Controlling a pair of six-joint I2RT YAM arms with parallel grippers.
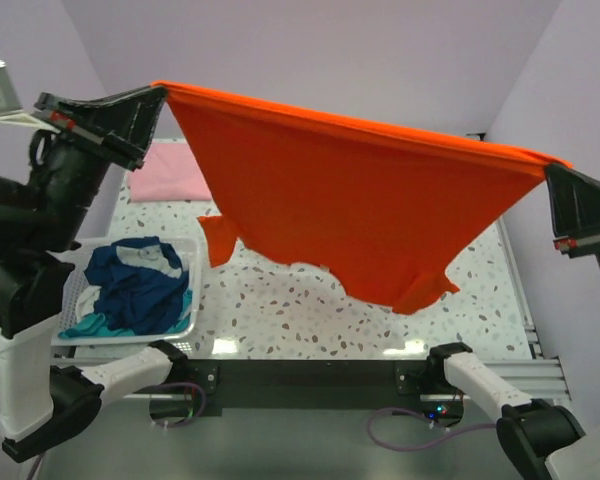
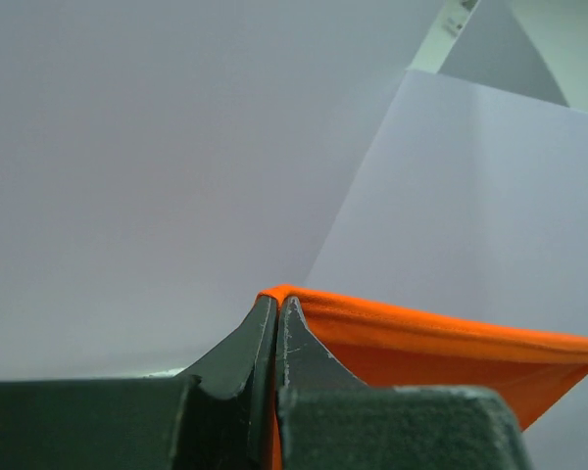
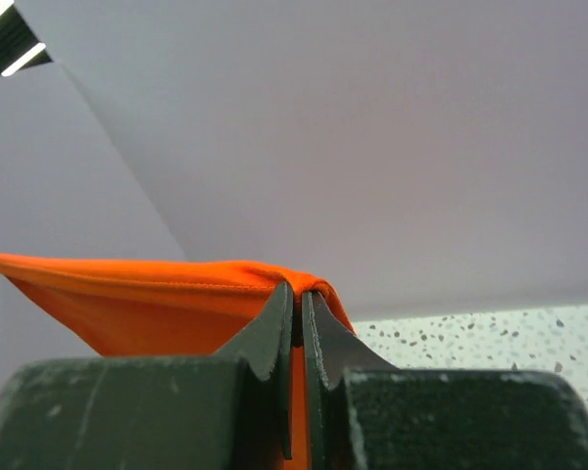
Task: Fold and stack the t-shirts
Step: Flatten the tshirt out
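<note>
- The left jaws are clenched on 1 upper corner of the orange-red t-shirt (image 1: 360, 200). In the left wrist view the 2 dark, scuffed fingers (image 2: 304, 348) meet, with a fold of orange cloth pinched at their tips.
- The right jaws are clenched on the opposite corner. In the right wrist view a stitched hem runs leftward from the tips.
- The shirt hangs in the air between the 2 sets of jaws. Its upper edge is pulled into a nearly straight line that slopes down toward the right jaws.
- Below that line the cloth is smooth and matte and narrows to a crumpled lower tip. 1 short sleeve (image 1: 217, 240) dangles below and inward of the left jaws.
- It cannot be told whether the lower tip touches the table (image 1: 280, 310).
- The pink t-shirt (image 1: 170, 172) lies as a flat folded rectangle on the table below the left jaws. The orange cloth hides 1 of its edges.
- The white slatted plastic basket (image 1: 75, 290) stands below the left jaws, toward the arm bases. It holds a rumpled dark blue t-shirt (image 1: 140, 285) and a teal t-shirt (image 1: 90, 325) at its near side.
- The table is pale with dark speckles. A bare strip shows under the hanging cloth, from the basket to the table edge below the right jaws.
- Pale lilac walls (image 1: 330, 50) stand beyond both sets of jaws.
</note>
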